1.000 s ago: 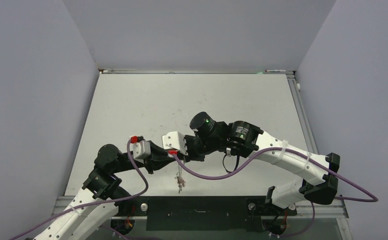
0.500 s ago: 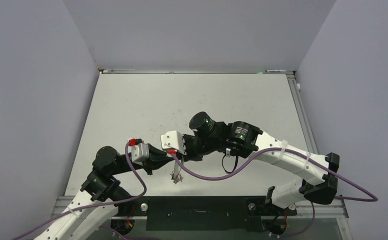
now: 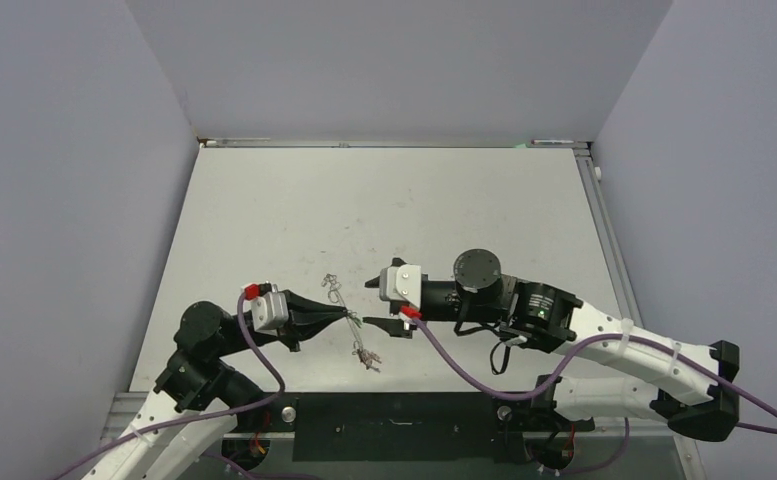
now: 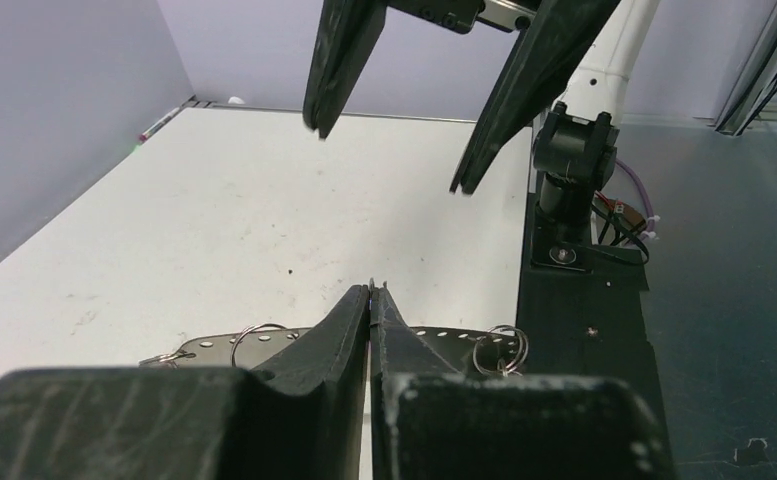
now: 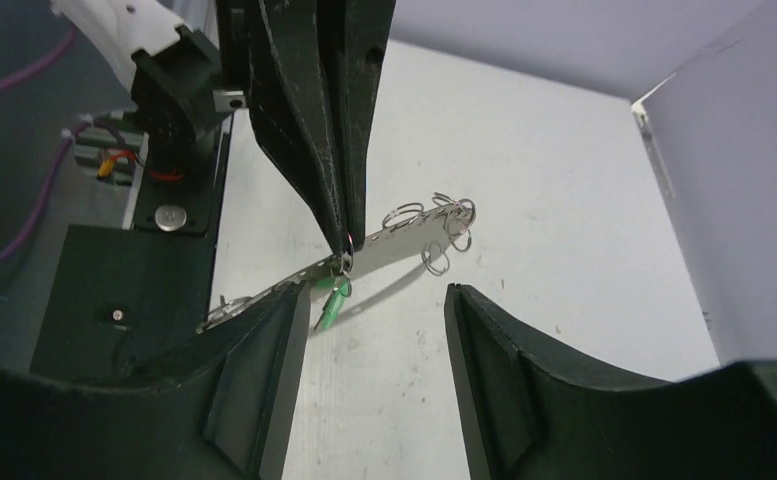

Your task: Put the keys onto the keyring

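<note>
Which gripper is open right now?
The right gripper: its fingers stand wide apart, holding nothing. The left gripper is pinched shut on the keyring.

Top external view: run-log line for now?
left end effector: shut on thin silver keyring | green-headed metal key: hangs at pinch | right end effector: open, apart

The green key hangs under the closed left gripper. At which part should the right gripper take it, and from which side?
Probably its free lower end. The green key dangles at a slant below the left gripper, whose shut jaws and the keyring crowd its top. Come in level from the side where the right gripper is, with its open jaws straddling the key.
</note>
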Tool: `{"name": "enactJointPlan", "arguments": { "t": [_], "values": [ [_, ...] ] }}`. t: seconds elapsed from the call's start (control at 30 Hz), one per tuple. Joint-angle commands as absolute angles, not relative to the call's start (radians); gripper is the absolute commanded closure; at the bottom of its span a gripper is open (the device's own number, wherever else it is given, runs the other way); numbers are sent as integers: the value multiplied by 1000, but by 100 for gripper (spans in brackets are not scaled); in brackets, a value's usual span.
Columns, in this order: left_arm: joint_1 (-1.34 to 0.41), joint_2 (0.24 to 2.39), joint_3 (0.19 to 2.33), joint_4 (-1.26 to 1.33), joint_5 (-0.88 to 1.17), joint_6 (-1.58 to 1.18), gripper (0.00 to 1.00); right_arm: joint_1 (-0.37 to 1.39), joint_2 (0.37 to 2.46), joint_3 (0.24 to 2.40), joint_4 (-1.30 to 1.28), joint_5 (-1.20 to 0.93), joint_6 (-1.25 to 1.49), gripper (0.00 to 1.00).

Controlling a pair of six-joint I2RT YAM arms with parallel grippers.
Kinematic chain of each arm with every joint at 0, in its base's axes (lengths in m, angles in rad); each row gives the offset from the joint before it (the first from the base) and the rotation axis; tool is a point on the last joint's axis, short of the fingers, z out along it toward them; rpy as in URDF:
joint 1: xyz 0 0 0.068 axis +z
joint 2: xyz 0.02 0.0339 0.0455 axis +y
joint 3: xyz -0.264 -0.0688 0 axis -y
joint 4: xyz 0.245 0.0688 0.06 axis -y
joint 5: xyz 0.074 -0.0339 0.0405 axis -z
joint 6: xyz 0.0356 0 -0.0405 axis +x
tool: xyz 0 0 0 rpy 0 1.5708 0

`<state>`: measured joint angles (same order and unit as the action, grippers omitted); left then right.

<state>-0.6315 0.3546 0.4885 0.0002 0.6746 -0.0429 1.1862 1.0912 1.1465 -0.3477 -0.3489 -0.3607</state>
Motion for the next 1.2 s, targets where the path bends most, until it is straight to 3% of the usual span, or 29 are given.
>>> {"name": "enactJointPlan", "arguments": {
  "t": [0.0,0.17,0.67,1.17],
  "values": [
    [-616,326,521,88,660,-65,100,1177,1017,1061,-77,-401,-290,48],
    [-588,311,503,168,683,-131,100,1156,1027,1018,-20,-477,-250,55],
    [-515,298,464,358,765,-276,100,1044,1089,1005,136,-672,-169,56],
    [-500,287,459,364,748,-287,100,1035,1160,1000,195,-810,-134,66]
  ]
}}
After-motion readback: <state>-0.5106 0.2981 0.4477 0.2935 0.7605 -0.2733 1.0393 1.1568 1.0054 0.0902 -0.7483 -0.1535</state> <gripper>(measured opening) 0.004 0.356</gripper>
